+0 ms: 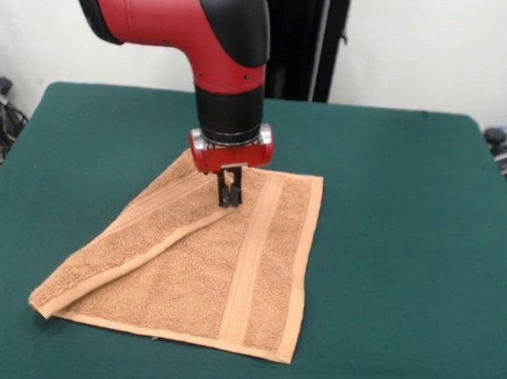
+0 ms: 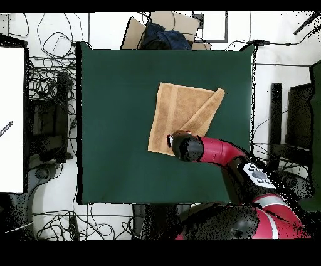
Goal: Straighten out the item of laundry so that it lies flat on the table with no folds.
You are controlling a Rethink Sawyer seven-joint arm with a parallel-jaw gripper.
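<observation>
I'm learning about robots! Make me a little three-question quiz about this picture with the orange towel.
1. True or false: the towel lies completely flat on the table.
2. Where are the tips of the claw? A) high above the towel B) down at the towel, by the edge of the folded flap C) off the table
3. Fill in: a strip along one side of the towel is ____ over onto the rest.

Key: 1 false; 2 B; 3 folded
</observation>
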